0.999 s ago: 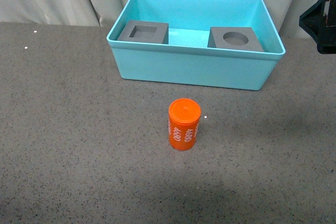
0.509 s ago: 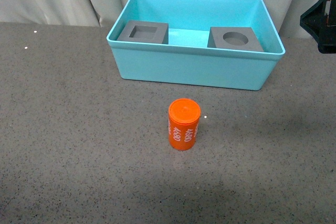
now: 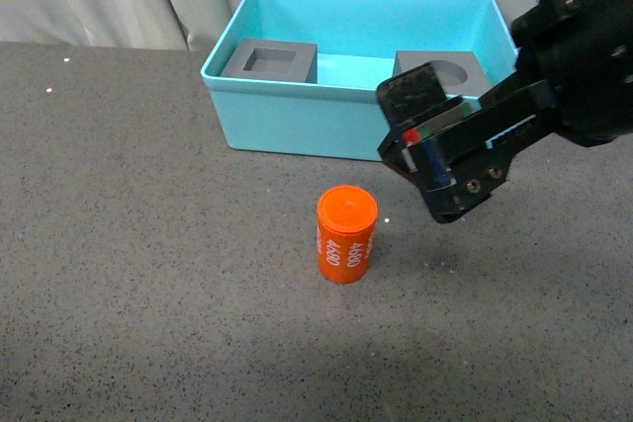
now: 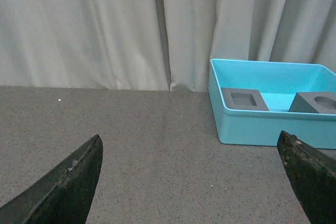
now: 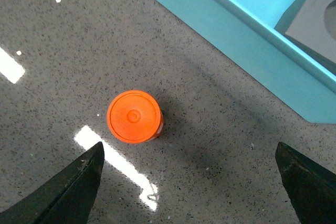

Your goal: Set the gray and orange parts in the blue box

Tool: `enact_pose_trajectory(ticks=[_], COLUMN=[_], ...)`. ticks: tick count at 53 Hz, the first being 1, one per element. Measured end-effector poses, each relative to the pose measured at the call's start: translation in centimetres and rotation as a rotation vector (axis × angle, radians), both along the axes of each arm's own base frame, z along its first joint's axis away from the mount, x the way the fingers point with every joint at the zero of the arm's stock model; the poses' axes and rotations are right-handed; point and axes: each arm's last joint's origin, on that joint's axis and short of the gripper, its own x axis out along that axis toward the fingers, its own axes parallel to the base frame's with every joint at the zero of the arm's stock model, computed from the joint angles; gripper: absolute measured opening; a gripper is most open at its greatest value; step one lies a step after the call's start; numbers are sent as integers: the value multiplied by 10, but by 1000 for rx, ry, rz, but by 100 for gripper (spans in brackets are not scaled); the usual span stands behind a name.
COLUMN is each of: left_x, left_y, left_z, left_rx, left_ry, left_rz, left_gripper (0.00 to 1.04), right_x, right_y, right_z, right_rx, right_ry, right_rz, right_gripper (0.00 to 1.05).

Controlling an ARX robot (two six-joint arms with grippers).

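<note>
Gray cube with square recess [image 3: 270,59] and gray cube with round recess [image 3: 477,73]: both in blue box [image 3: 297,126], done. Orange cylinder [image 3: 347,235] stands upright mid-surface, outside the box's near wall, not yet placed. Right gripper [image 3: 435,155] hovers near it, jaws wide, empty. Left gripper [image 4: 191,182] wide, empty.

Speckled gray table [image 3: 148,244]: turquoise bin [image 3: 326,127], orange cylinder [image 3: 347,236]

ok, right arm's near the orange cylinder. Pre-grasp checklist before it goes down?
1. Orange cylinder upright on the table, outside the blue box: ok.
2. Right gripper open, empty: ok.
3. Cylinder centred between its fingers: not ok, right wrist view shows it nearer one finger.
4. Gripper height above cylinder: cannot tell.
5. Free floor in the box between square-recess gray cube and round-recess gray cube: ok.
6. Left gripper open, empty: ok.
</note>
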Motion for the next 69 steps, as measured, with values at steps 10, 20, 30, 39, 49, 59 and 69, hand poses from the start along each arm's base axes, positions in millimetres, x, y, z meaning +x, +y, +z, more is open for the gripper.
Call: enact_pose_trajectory(ticks=[10,20,30,39,49,59,69], left_x=[0,0,0,0,0,0,0], left_y=[0,0,0,0,0,0,0], left_z=[0,0,0,0,0,0,0], left_rx=[0,0,0,0,0,0,0], left_ry=[0,0,0,0,0,0,0], left_rz=[0,0,0,0,0,0,0], left_gripper=[98,98,98,98,98,98,98], right_x=[17,26,34,37,35,38,49], right_y=[26,43,55,62,66,65,51], right_z=[-29,-46,-66,-74,-74,-70,-35], right_rx=[-54,-94,-146,-160,-155,-172,-109], right_ry=[87,160,229,257,260,236,135], right_rz=[73,111,141,143,136,102,26], right_gripper=[95,95,95,76,47,45,45])
